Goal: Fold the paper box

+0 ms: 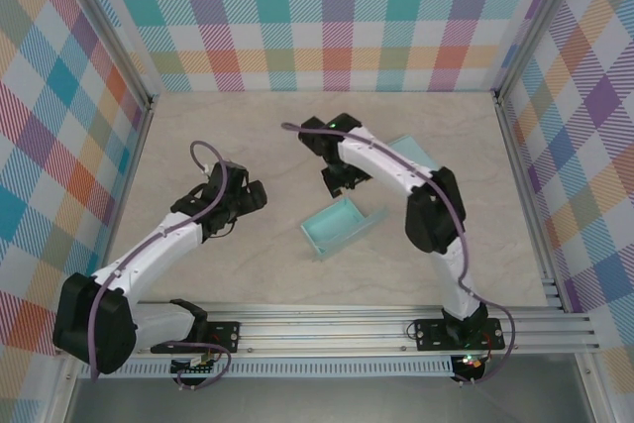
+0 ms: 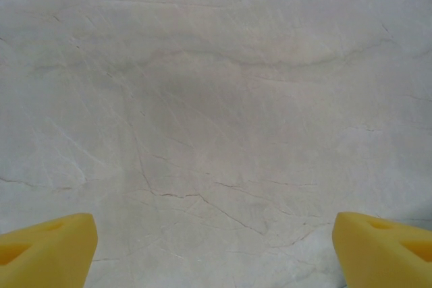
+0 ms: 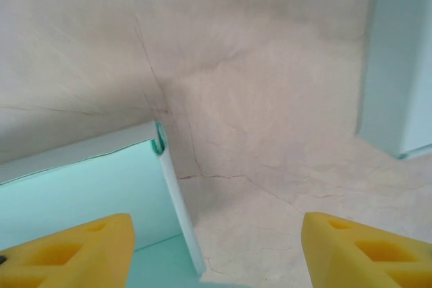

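Your pale teal paper box (image 1: 340,226) sits mid-table, its far wall just under the right gripper (image 1: 337,183) — jaws parted, holding nothing; straddle that wall's rim squarely before pinching the fold. Your left gripper (image 1: 243,200) hangs wide open over bare table (image 2: 216,99). Count: two teal paper pieces — box plus second teal piece (image 1: 416,152) farther right — two grippers.

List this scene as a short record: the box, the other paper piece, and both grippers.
paper box: teal, walls partly raised, mid-table
second teal piece: on the table, partly hidden by the right arm, apart from the box
left gripper: open, over bare table
right gripper: open, at a box wall, holding nothing
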Action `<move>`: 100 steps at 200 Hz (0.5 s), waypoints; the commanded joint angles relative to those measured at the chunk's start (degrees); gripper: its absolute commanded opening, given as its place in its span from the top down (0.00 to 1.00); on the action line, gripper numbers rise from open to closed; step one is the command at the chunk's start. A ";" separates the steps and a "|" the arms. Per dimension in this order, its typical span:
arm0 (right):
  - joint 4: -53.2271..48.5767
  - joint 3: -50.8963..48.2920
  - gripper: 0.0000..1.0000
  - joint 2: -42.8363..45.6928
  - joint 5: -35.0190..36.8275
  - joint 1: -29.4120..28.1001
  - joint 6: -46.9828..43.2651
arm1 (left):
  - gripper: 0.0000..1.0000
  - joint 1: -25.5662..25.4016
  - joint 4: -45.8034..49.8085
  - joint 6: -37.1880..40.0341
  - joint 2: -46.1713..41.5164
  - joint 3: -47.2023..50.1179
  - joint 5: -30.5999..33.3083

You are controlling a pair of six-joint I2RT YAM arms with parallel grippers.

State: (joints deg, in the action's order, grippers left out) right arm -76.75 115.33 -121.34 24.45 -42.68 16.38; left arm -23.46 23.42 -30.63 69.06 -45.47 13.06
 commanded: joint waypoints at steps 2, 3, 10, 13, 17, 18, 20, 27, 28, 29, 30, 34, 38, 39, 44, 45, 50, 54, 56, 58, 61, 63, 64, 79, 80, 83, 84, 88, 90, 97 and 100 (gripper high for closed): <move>0.86 0.84 0.34 10.94 0.68 0.14 0.44 | 0.09 0.88 -2.27 1.14 3.22 -0.90 -3.20; 1.01 0.63 0.34 11.34 0.69 0.14 0.55 | 0.09 0.88 -2.25 1.16 3.38 -0.96 -3.39; 2.20 -1.49 0.33 14.58 0.78 0.14 1.55 | 0.09 0.88 -2.62 1.45 4.59 -1.34 -4.71; 2.82 -2.69 0.33 16.20 0.78 0.14 2.04 | 0.08 0.90 -2.83 1.50 5.27 -1.42 -5.36; 3.69 -4.55 0.33 18.29 0.76 0.14 2.74 | 0.08 0.87 -3.09 1.58 5.92 -1.67 -6.11; 4.01 -5.05 0.33 18.88 0.77 0.14 2.89 | 0.08 0.83 -3.19 1.61 6.09 -1.70 -6.20; 4.53 -6.02 0.33 19.87 0.77 0.14 3.27 | 0.08 0.80 -3.31 1.56 6.51 -1.65 -6.67; 6.51 -10.24 0.32 24.09 0.56 0.14 4.69 | 0.08 0.79 -4.06 1.47 7.81 -1.92 -7.87; 6.78 -10.75 0.32 24.59 0.49 0.14 4.88 | 0.08 0.79 -4.16 1.46 8.00 -1.91 -8.09; 7.01 -11.54 0.32 25.33 0.42 0.09 5.15 | 0.08 0.79 -4.25 1.46 8.15 -1.99 -8.29; 7.38 -12.19 0.32 25.96 0.33 0.11 5.37 | 0.07 0.79 -4.34 1.45 8.30 -1.99 -8.43; 8.69 -14.96 0.31 28.56 -0.02 0.14 6.25 | 0.07 0.79 -4.73 1.45 9.09 -2.13 -9.11; 10.03 -17.84 0.30 31.19 -0.61 0.14 7.05 | 0.07 0.79 -5.02 1.46 9.97 -2.39 -9.81; 10.35 -18.51 0.30 31.79 -0.80 0.14 7.25 | 0.07 0.79 -5.13 1.50 10.14 -2.41 -9.98; 12.22 -22.13 0.28 35.06 -1.73 0.14 8.11 | 0.07 0.72 -5.50 1.55 11.14 -2.77 -10.68; 12.54 -23.03 0.28 35.88 -1.88 0.14 8.34 | 0.07 0.71 -5.54 1.55 11.34 -2.86 -10.81; 14.42 -26.84 0.26 39.27 -2.80 0.14 9.14 | 0.07 0.70 -5.82 1.68 12.40 -3.14 -11.53; 15.86 -29.84 0.25 41.92 -3.68 0.14 9.80 | 0.07 0.63 -6.04 1.78 13.33 -3.60 -12.04; 16.59 -31.18 0.24 43.08 -4.18 0.14 10.09 | 0.07 0.62 -6.13 1.86 13.72 -3.80 -12.23; 17.28 -32.81 0.24 44.49 -4.64 0.14 10.43 | 0.08 0.57 -6.18 1.97 14.19 -3.98 -12.44; 18.22 -34.94 0.22 46.35 -5.32 0.14 10.90 | 0.08 0.46 -6.28 2.11 14.83 -4.27 -12.70; 18.94 -36.30 0.22 47.46 -5.91 0.14 11.25 | 0.08 0.44 -6.28 2.15 15.19 -4.38 -12.95; 19.24 -36.92 0.21 47.97 -6.13 0.14 11.41 | 0.09 0.44 -6.32 2.28 15.43 -4.59 -13.00; 22.72 -46.36 0.01 56.13 -9.51 0.14 14.03 | 0.11 -0.23 -6.45 2.92 18.60 -6.53 -13.86; 22.89 -46.83 0.00 56.52 -9.68 0.14 14.21 | 0.11 -0.29 -6.46 2.98 18.80 -6.72 -13.90; 23.30 -48.44 0.00 57.92 -10.12 0.14 14.79 | 0.12 -0.53 -6.52 3.16 19.50 -7.09 -14.04; 23.40 -48.88 0.00 58.34 -10.25 0.14 14.93 | 0.12 -0.58 -6.49 3.19 19.69 -7.22 -14.08; 23.83 -50.93 0.00 60.04 -10.78 0.14 15.90 | 0.12 -0.87 -6.68 3.25 20.54 -7.79 -14.11; 24.06 -52.05 0.00 60.97 -11.10 0.14 16.39 | 0.12 -0.95 -6.71 3.24 20.97 -7.96 -14.18; 24.86 -55.44 0.00 63.66 -11.90 0.14 18.14 | 0.13 -1.46 -6.76 3.21 22.43 -8.96 -14.11; 25.37 -56.72 0.00 64.62 -12.45 0.09 18.72 | 0.14 -1.71 -6.80 3.22 23.01 -9.26 -14.16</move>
State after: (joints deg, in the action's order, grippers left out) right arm -58.46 67.79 -63.29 17.93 -42.68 27.86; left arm -23.97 18.28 -28.71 88.44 -51.11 1.26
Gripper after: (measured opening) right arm 0.991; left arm 0.875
